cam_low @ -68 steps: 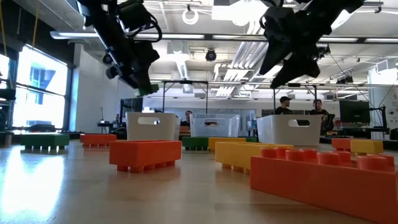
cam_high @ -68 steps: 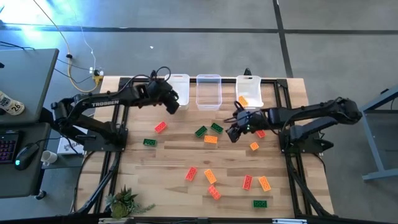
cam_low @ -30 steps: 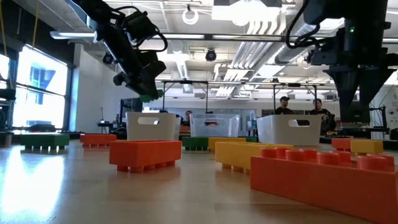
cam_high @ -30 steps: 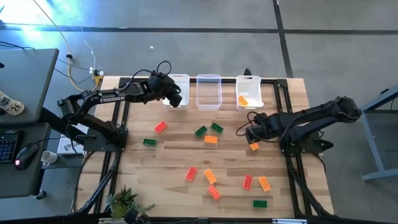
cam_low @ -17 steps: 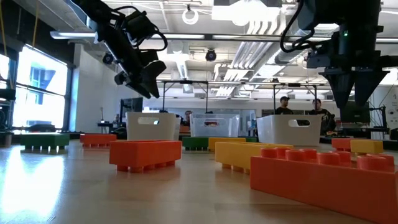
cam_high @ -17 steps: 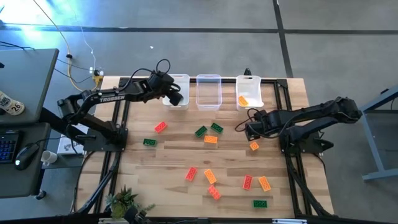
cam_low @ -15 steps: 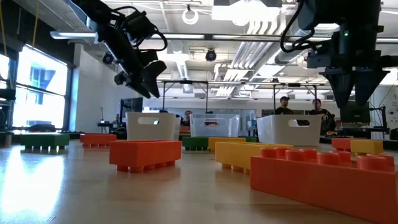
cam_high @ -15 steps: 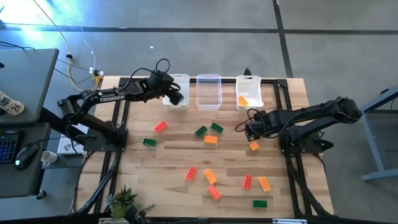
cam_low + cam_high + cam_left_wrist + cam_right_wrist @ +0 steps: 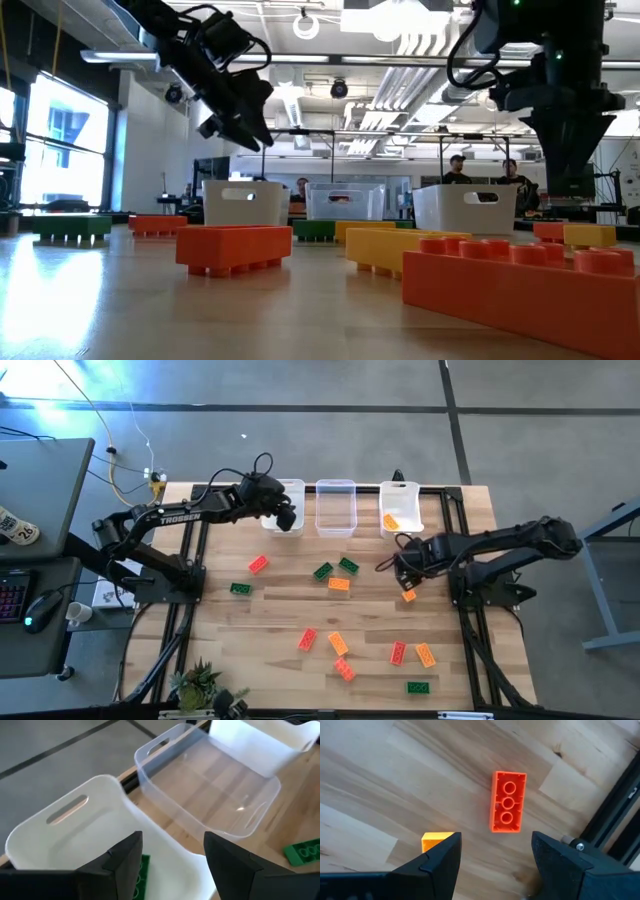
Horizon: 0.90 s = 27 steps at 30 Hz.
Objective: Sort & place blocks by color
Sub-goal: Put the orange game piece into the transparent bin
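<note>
left hand (image 9: 172,865) opened, green block (image 9: 142,872) dropped into white bin (image 9: 75,827)

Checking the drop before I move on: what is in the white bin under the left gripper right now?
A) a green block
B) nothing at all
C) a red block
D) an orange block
A: the left wrist view shows a green block lying inside the white bin, below the open left gripper.
</note>
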Motion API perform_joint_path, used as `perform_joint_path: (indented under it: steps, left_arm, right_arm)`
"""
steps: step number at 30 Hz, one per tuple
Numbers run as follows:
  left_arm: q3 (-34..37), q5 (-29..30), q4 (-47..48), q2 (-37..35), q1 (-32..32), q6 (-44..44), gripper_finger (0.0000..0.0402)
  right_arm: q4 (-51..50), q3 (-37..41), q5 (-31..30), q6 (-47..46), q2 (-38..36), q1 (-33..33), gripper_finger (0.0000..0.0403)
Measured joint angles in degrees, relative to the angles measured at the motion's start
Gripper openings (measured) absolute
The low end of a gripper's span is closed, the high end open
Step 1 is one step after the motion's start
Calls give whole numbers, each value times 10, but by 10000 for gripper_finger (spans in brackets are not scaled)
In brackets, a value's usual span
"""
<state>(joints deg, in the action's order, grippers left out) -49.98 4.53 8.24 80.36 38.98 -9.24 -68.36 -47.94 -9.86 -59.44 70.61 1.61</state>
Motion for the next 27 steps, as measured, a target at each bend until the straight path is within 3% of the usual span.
perform_joint_path:
  steps: [14,27]
  left_arm:
    - [0,-1,-6,0,-1,20,198]
    - [0,-3,-4,0,-25,45,198]
  right_arm:
    - [2,0,27,95,25,-88,229]
    - [9,1,57,132,109,-104,229]
